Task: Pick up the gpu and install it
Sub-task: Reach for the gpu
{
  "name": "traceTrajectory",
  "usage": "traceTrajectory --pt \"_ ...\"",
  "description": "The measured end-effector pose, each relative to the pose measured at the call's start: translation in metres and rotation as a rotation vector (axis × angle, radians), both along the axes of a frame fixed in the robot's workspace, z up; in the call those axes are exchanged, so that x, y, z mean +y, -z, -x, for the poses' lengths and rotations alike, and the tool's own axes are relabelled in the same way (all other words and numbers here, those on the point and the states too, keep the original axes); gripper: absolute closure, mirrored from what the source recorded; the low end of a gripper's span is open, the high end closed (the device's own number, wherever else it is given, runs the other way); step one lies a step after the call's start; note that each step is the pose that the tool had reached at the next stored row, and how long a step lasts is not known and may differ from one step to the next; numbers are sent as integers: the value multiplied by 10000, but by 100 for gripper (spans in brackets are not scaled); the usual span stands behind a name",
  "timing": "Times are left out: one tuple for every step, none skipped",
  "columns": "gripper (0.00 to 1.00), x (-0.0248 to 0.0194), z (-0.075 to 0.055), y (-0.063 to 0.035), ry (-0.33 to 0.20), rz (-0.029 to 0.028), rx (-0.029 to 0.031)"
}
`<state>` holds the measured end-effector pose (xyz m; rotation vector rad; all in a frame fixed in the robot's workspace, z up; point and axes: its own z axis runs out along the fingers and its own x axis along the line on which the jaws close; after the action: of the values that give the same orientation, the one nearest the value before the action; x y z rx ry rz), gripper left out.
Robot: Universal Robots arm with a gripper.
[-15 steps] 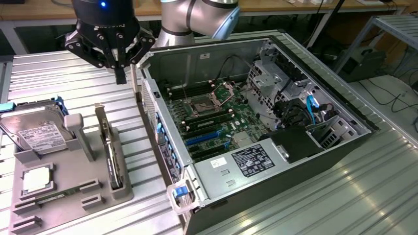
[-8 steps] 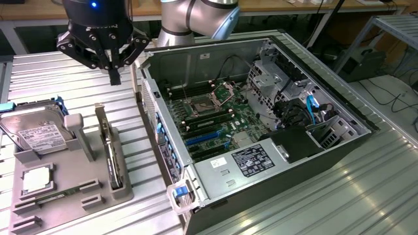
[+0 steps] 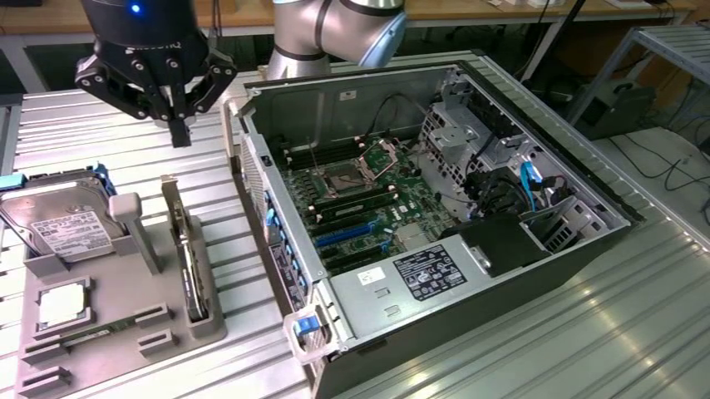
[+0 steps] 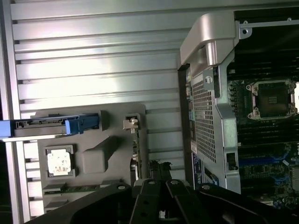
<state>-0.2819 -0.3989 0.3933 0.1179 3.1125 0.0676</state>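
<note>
1 gpu (image 3: 191,278) upright in holder (image 3: 106,337) | 1 tool (image 3: 179,133) closed nearby | 1 case (image 3: 372,320)

This looks like a robotics lab or electronics workshop. A ribbed aluminium tabletop (image 3: 621,332) carries an opened desktop computer case (image 3: 299,108) with its motherboard (image 3: 355,199) laid bare. A grey fixture tray (image 3: 111,332) of loose parts sits by the tabletop's edge. Behind them stand wooden benches (image 3: 466,10), trailing cables (image 3: 666,166) and an industrial robot arm (image 3: 332,33)
</note>
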Motion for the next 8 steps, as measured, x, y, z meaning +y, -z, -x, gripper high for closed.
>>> traceTrajectory --pt "89 0 19 0 0 0 0" --pt "89 0 37 0 1 0 0" --pt "89 0 59 0 2 0 0" --pt "89 0 74 0 2 0 0" --pt "89 0 92 0 1 0 0" --pt "89 0 107 0 1 0 0" --pt "89 0 124 0 1 -1 -1" --pt "89 0 140 0 1 0 -1"
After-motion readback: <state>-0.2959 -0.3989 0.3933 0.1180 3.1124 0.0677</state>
